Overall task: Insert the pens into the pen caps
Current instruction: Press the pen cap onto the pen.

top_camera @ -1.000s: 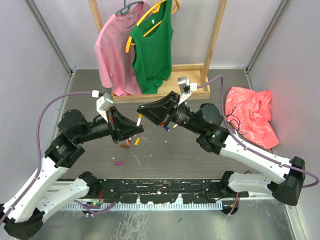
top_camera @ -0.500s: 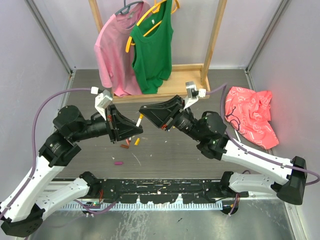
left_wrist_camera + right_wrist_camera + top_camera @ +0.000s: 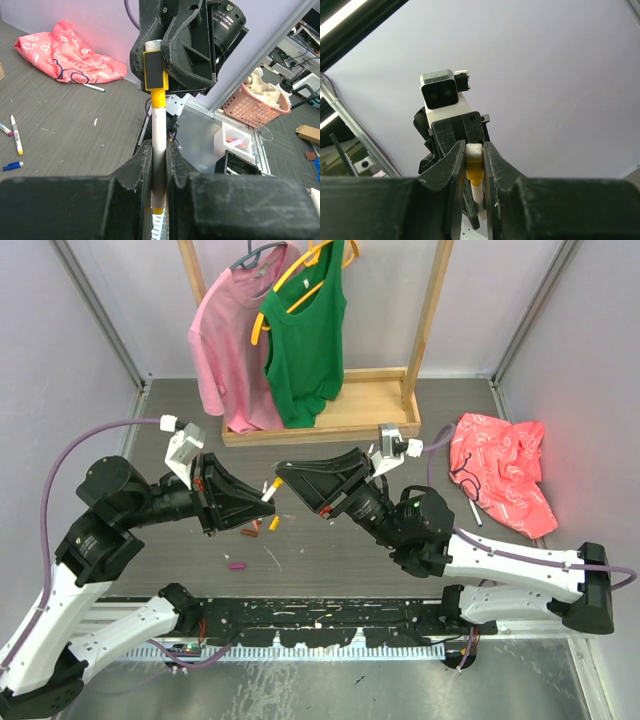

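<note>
A white-barrelled pen (image 3: 158, 134) stands between the fingers of my left gripper (image 3: 159, 150), which is shut on its barrel. Its front end sits in a yellow pen cap (image 3: 158, 98), and my right gripper (image 3: 474, 156) is shut on that cap (image 3: 474, 171). In the top view the two grippers meet tip to tip above the table, left gripper (image 3: 262, 496) and right gripper (image 3: 284, 477), with the pen (image 3: 267, 492) and cap (image 3: 275, 482) between them. Several loose caps (image 3: 252, 530) and a magenta cap (image 3: 237, 565) lie on the table below.
More pens lie on the table (image 3: 16, 136), plus one (image 3: 474, 510) beside the red cloth (image 3: 500, 472) at the right. A wooden clothes rack (image 3: 330, 418) with a pink shirt (image 3: 232, 340) and a green top (image 3: 305, 340) stands at the back.
Both arms have moved up together and the wrists have turned. The pen and the yellow cap stay joined between the two shut grippers.
</note>
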`<state>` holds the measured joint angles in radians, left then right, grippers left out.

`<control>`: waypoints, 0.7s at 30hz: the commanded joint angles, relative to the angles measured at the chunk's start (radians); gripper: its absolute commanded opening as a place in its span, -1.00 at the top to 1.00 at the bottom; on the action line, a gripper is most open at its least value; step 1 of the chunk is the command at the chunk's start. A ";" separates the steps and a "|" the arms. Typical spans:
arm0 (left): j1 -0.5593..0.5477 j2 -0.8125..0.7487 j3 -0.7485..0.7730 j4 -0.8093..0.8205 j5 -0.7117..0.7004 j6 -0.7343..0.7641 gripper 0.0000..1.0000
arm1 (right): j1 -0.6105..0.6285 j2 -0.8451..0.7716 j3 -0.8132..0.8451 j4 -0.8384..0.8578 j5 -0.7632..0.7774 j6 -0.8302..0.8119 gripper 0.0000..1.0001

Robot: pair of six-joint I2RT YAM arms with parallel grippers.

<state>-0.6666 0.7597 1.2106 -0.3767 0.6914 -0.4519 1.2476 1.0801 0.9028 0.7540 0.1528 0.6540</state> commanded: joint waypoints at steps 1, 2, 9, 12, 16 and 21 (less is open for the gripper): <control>0.022 0.024 0.098 0.333 -0.167 0.012 1.00 | 0.143 0.116 -0.079 -0.301 -0.139 0.011 0.99; 0.021 0.026 0.099 0.338 -0.163 0.008 1.00 | 0.159 0.128 -0.077 -0.301 -0.132 0.009 0.99; 0.021 0.034 0.105 0.363 -0.160 -0.011 1.00 | 0.215 0.211 -0.104 -0.289 -0.079 -0.014 0.99; 0.022 0.039 0.112 0.358 -0.157 -0.014 1.00 | 0.233 0.227 -0.125 -0.303 -0.052 -0.044 0.99; 0.021 0.047 0.112 0.354 -0.155 -0.013 1.00 | 0.277 0.258 -0.100 -0.375 0.002 -0.103 0.99; 0.021 0.046 0.118 0.348 -0.160 -0.011 1.00 | 0.309 0.285 -0.109 -0.387 0.040 -0.118 0.99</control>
<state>-0.6662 0.7567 1.2411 -0.4320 0.7410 -0.4782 1.4288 1.1847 0.9028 0.9245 0.4183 0.5594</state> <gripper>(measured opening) 0.119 0.235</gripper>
